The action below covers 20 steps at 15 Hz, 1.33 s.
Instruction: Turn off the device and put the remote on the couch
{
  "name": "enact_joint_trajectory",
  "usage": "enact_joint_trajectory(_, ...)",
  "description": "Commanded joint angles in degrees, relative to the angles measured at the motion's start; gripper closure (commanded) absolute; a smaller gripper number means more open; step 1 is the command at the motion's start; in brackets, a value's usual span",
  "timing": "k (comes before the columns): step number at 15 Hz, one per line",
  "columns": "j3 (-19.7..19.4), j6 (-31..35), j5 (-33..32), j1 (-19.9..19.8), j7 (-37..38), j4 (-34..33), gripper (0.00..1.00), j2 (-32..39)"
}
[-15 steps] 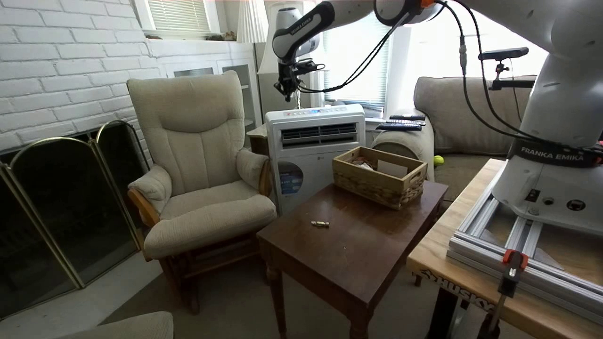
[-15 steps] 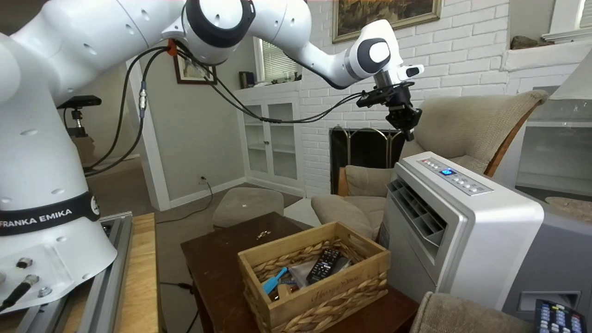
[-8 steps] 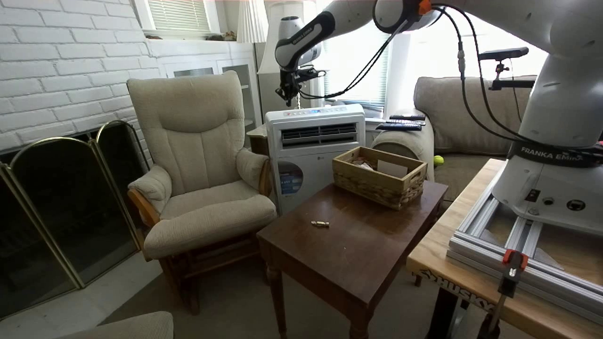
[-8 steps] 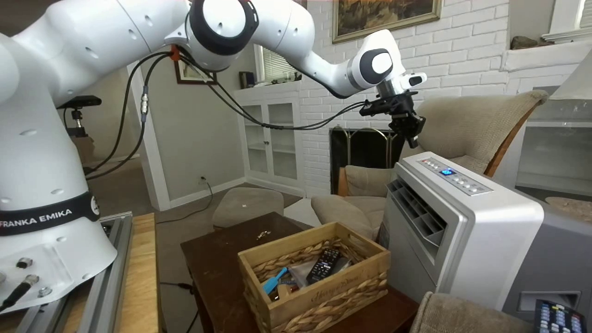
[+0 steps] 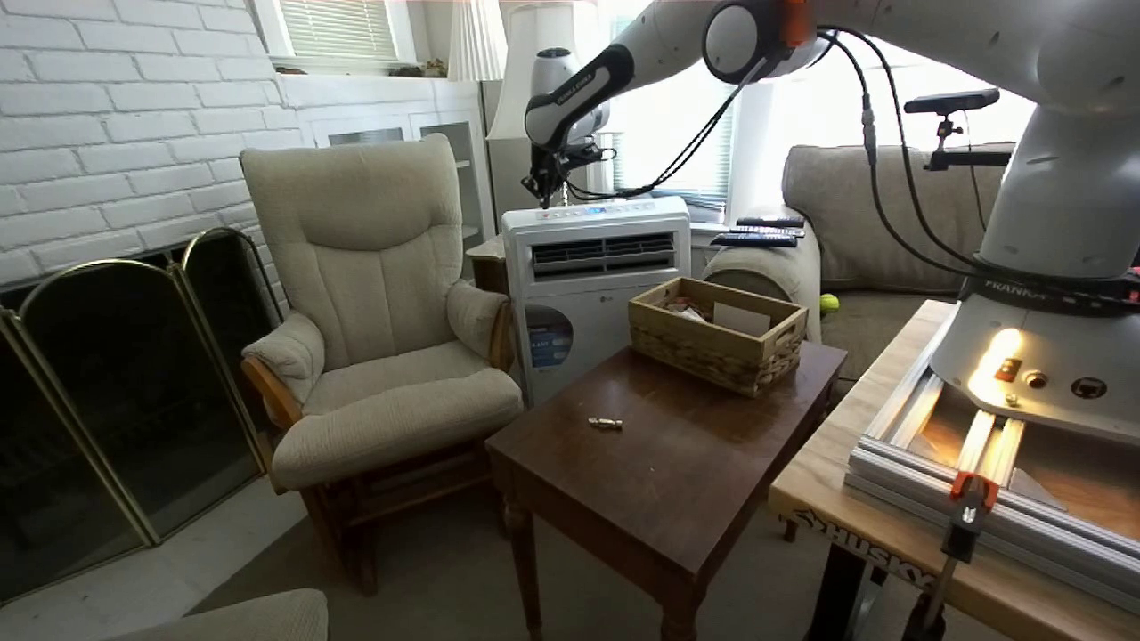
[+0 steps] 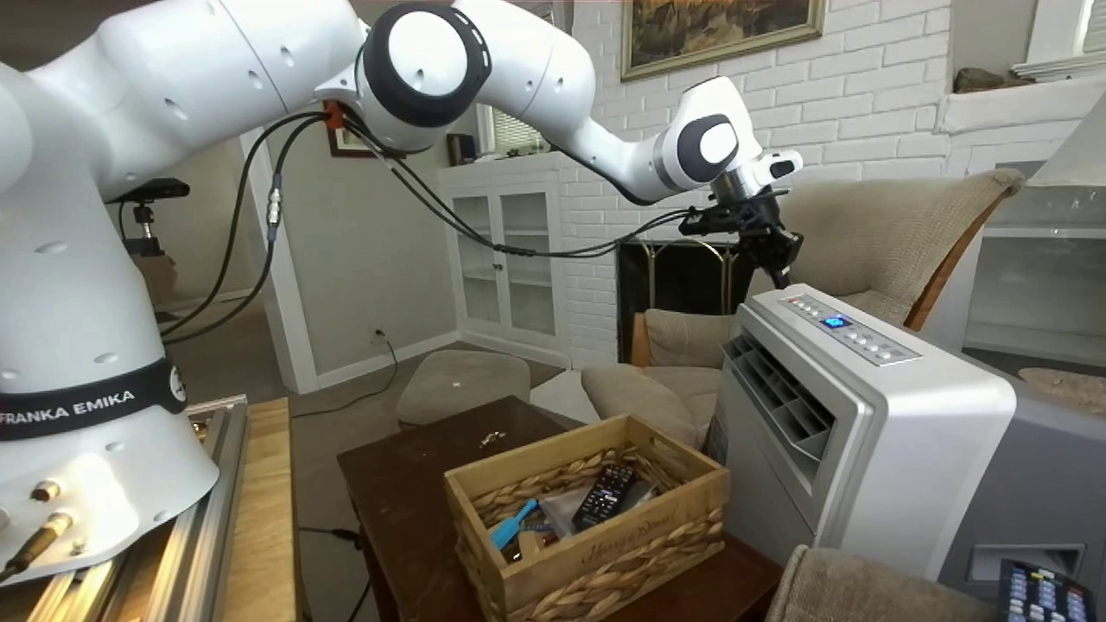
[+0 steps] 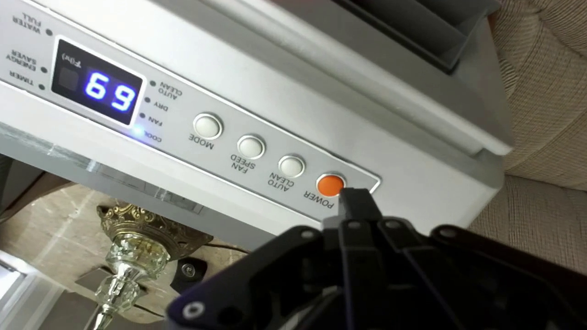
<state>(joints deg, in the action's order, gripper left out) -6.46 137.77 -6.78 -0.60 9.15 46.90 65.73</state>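
Black two-fingered gripper point(image 7: 360, 204): jaws closed against each other, the tips angled down just beside a round orange power button point(image 7: 330, 184) at the right in the wrist view; whether they touch it cannot be told.
White boxy portable air conditioner point(image 6: 929, 449): the device, upright on the far side of a dark reddish-brown wooden table point(image 5: 659, 481) in an exterior view, between a cream upholstered armchair point(image 5: 383, 258) at the left and a wide beige-tan upholstered couch point(image 5: 828, 205) at the right.
Black rectangular display point(image 7: 97, 82): lit, with blue digits reading 69 and a blue light beside the word COOL.
Dark many-keyed remotes point(image 5: 757, 239): lying close together on the couch's rounded left arm in an exterior view; a black remote with coloured keys point(image 6: 1045, 596) shows at the near right in an exterior view, partly out of frame.
Pale wood-and-wicker basket point(image 6: 622, 553): on the table, holding a black remote with pale keys point(image 6: 605, 497) to the right of a bright blue plastic tool point(image 6: 514, 523); which remote the task means cannot be told.
Small brass-coloured piece point(image 5: 606, 423): lying on the table, nearer and farther left than the basket in an exterior view.
White jointed robot arm point(image 6: 536, 69): its base mounted on a pale wood-topped bench point(image 5: 842, 436), at the near right in an exterior view.
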Motion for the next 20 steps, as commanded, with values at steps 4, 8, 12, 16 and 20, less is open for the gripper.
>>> enact_joint_trajectory(4,0.7,2.7,0.9,-1.1,-2.3,-6.4,1.00,5.1)
enact_joint_trajectory(8,0.8,2.6,1.0,-1.3,-2.3,-8.4,1.00,6.4)
enact_joint_trajectory(12,0.8,2.2,1.1,-1.5,-2.3,-9.9,1.00,7.5)
enact_joint_trajectory(16,0.8,1.7,1.2,-1.6,-2.2,-10.6,1.00,8.0)
enact_joint_trajectory(20,0.8,1.5,1.2,-1.7,-2.0,-11.3,1.00,8.6)
